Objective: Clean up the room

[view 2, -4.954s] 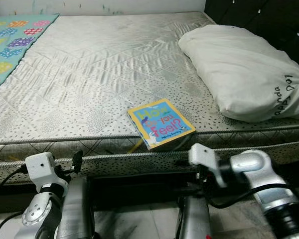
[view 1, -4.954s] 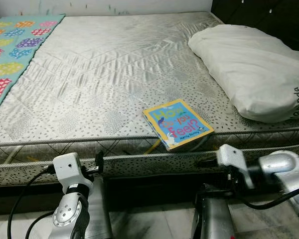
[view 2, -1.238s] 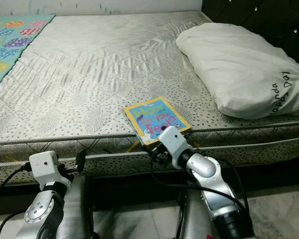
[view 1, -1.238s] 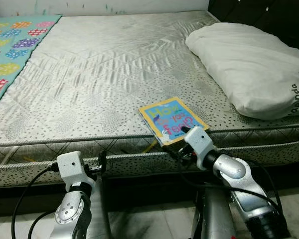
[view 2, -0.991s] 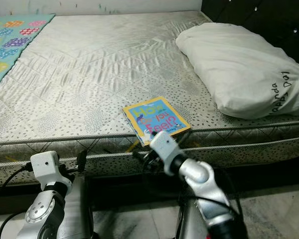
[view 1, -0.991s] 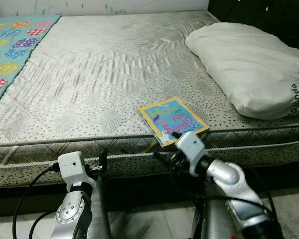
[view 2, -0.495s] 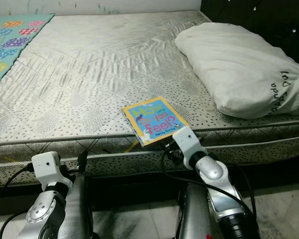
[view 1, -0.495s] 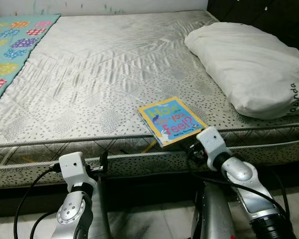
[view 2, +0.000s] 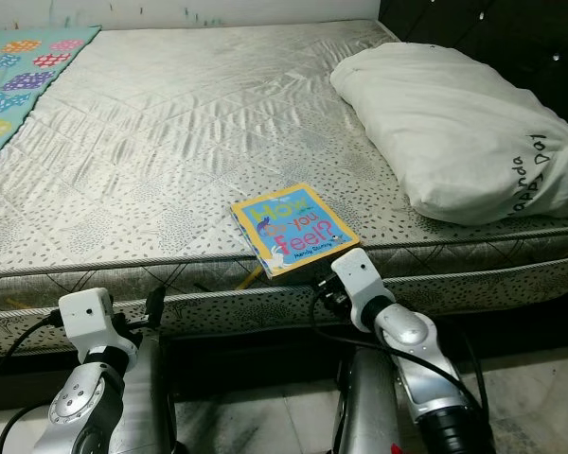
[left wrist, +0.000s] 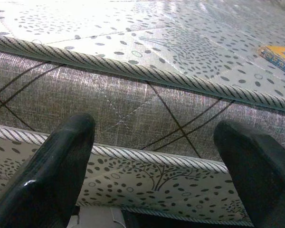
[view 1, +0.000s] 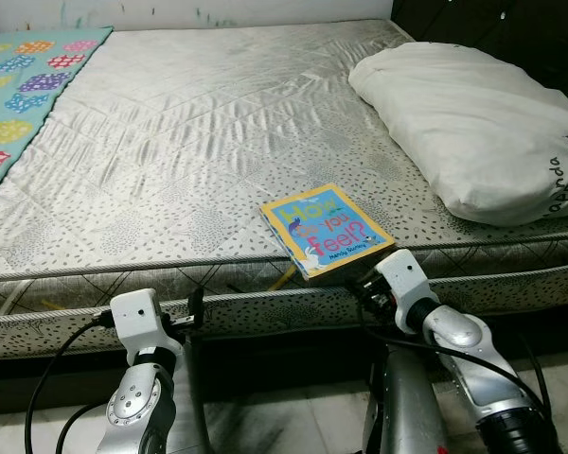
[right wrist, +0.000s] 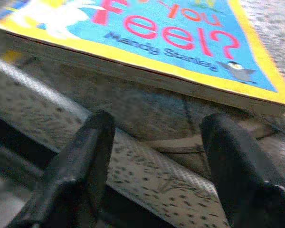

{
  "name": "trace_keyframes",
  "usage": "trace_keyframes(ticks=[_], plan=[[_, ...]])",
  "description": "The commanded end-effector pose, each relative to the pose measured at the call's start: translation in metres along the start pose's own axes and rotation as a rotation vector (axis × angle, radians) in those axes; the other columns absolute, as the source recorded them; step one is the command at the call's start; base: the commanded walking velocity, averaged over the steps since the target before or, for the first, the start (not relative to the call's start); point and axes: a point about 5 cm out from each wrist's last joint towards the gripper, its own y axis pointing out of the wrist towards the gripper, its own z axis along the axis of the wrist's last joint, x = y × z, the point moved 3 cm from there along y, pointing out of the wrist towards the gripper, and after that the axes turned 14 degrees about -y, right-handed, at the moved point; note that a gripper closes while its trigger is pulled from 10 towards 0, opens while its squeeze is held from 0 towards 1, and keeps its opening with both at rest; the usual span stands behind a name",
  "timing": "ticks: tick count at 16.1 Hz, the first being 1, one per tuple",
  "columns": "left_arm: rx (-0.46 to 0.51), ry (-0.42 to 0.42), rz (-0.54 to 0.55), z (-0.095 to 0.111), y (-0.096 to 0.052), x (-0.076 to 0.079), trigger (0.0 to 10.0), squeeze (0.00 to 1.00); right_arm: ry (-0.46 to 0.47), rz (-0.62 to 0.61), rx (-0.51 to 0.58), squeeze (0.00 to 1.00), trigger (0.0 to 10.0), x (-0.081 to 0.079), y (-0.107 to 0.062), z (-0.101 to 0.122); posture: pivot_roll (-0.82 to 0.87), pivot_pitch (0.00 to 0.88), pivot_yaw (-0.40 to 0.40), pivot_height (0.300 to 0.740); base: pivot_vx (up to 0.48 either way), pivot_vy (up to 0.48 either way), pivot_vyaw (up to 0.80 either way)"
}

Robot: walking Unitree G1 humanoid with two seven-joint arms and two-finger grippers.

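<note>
Right wrist view: we are bringing our right pincer (right wrist: 152,166), fingers spread, just under the book (right wrist: 180,38) overhanging the bed's (view 1: 218,123) near edge; left pincer (left wrist: 156,175) is idling, released.

The book (view 1: 327,230) lies on the mattress (view 1: 199,142) edge, pillow (view 1: 469,123) right.

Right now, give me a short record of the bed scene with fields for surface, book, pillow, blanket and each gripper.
surface: bare mattress
book: children's book, flat at the mattress's near edge, cover up
pillow: white pillow, on the robot's right of the mattress
blanket: patterned blanket, far left
right gripper: right gripper, open, just below the book's edge, not touching it
left gripper: left gripper, open, facing the mattress side
</note>
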Motion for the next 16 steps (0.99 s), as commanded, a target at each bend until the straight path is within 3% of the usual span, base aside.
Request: trace_keyframes(ticks=[1,3,6,8,11,16], plan=[[0.003,0.009,0.000,0.002,0.001,0.000,10.0,0.00,0.024,0.071,0.052,0.00,0.0,0.003,-0.005,0.009,0.01,0.000,0.006,0.417,0.000,0.000,0.00],[0.000,0.007,0.002,0.001,0.001,0.000,10.0,0.00,0.110,0.185,0.079,0.00,0.0,0.001,-0.012,0.010,0.01,0.000,0.006,0.417,0.000,0.000,0.00],[-0.002,0.006,0.003,0.001,0.001,0.000,10.0,0.00,0.136,0.268,0.112,0.00,0.0,-0.003,-0.017,0.015,0.00,0.000,0.006,0.417,0.000,0.000,0.00],[-0.007,0.006,0.001,0.000,0.000,0.000,10.0,0.00,0.160,0.360,0.149,0.00,0.0,-0.018,-0.020,0.022,0.01,0.000,0.008,0.417,0.000,0.000,0.00],[-0.011,0.006,-0.002,0.000,0.000,0.000,10.0,0.00,0.218,0.346,0.220,0.00,0.0,-0.036,-0.015,0.035,0.00,0.000,0.010,0.417,0.000,0.000,0.00],[-0.013,0.007,-0.006,0.000,0.001,0.001,10.0,0.00,0.264,0.260,0.274,0.00,0.0,-0.049,-0.003,0.047,0.01,0.000,0.011,0.417,0.000,0.000,0.00]])
